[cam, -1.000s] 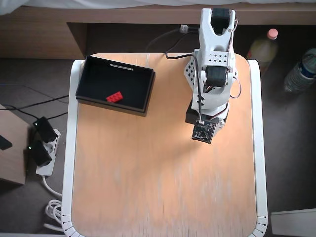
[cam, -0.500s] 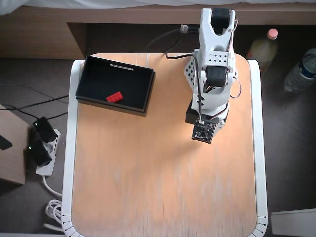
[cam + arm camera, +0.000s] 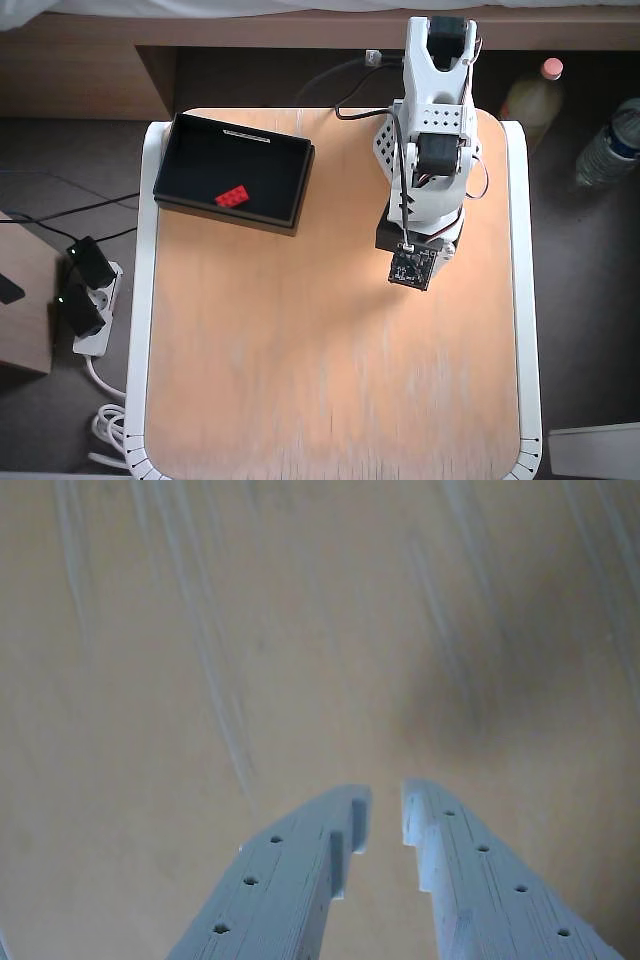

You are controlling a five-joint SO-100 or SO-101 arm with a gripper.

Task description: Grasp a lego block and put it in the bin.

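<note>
While the arm sits folded up near the back of the table, everything on the wooden surface is easy to take in from above. Biggest of all is the table point(image 3: 330, 380) itself, a pale orange-brown top with a white rim, mostly bare from its centre down to six o'clock. Next in size is the white arm point(image 3: 432, 130), standing at about one o'clock on the tabletop, its upper links doubled over its own base and a small dark circuit board at its lower end pointing toward the middle of the table. Across from it, at about eleven o'clock, lies the bin point(image 3: 190, 150), a shallow black tray set slightly askew with one corner near the table's left rim. Inside the bin, toward its six o'clock wall, rests the lego block point(image 3: 232, 196), bright red and lying flat on the black floor, well apart from the arm.

Smallest to pick out is the gripper point(image 3: 386, 810), seen in the wrist view coming up from six o'clock: two pale blue-grey fingers point(image 3: 290, 870) with rows of small holes, their tips parted by only a narrow slit, with nothing between them, just blurred wood beyond.
</note>
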